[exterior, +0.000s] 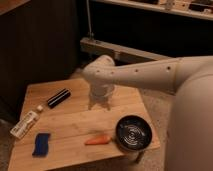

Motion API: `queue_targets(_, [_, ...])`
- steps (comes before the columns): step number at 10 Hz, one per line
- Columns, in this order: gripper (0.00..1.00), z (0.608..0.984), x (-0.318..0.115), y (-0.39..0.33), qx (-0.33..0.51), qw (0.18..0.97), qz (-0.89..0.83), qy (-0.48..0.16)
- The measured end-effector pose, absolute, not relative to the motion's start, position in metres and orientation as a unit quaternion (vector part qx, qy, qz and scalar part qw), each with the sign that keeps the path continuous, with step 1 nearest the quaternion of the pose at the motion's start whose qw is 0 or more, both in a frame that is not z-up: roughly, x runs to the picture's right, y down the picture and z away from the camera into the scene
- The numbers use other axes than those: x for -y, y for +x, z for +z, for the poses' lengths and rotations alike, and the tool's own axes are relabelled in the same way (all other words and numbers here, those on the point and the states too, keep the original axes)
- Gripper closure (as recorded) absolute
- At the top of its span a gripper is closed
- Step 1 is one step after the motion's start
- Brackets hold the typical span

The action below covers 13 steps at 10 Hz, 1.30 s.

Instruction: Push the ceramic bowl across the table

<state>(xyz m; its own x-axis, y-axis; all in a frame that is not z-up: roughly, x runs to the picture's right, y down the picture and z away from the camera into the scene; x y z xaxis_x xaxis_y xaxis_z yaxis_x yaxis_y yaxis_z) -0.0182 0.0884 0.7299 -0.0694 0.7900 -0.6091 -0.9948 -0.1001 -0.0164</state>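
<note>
The ceramic bowl (134, 134), glossy black with pale rings inside, sits at the front right corner of the light wooden table (65, 122). My gripper (99, 103) hangs from the white arm and points down over the middle back of the table, behind and to the left of the bowl and apart from it. The small whitish cup is hidden, where the gripper now stands.
An orange carrot (97, 140) lies just left of the bowl. A blue sponge (41, 144) lies front left, a white bottle (25, 124) at the left edge, a black cylinder (59, 97) back left. A metal bar (125, 51) runs behind the table.
</note>
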Motion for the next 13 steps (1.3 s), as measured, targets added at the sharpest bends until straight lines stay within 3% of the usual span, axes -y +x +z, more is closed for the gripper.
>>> queue_targets(9, [0.35, 0.742, -0.136, 0.165, -0.267, 0.496, 0.804, -0.191])
queue_targets(13, [0.35, 0.742, -0.138, 0.170, -0.271, 0.492, 0.806, -0.186])
